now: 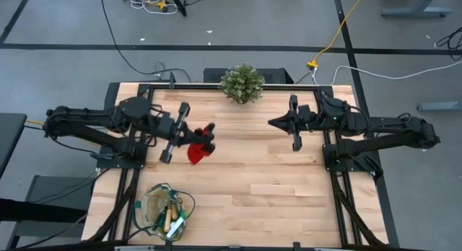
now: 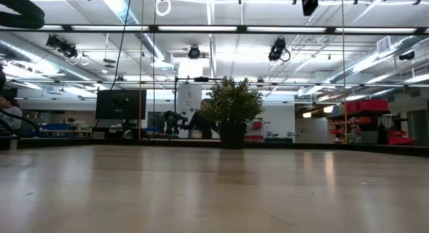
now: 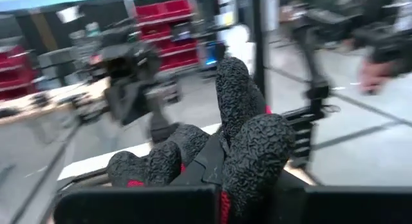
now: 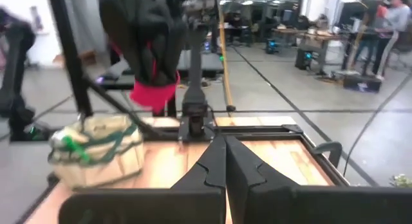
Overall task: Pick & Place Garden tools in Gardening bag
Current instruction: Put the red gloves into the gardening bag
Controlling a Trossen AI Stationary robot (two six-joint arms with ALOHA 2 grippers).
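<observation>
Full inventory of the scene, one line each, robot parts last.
glove: one, black and red, held above the table's left half
gardening bag: one, tan with green trim, near-left corner
wooden-handled tools: at least two, inside the bag
potted plant: one, green, far edge, centre
table: one, light wood
left gripper: shut on the glove
right gripper: shut, empty, over the table's right half

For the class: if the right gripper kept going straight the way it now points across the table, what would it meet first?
Probably the black-and-red glove hanging from the left gripper; the right gripper is shut and aimed that way, though depth is unclear.
</observation>
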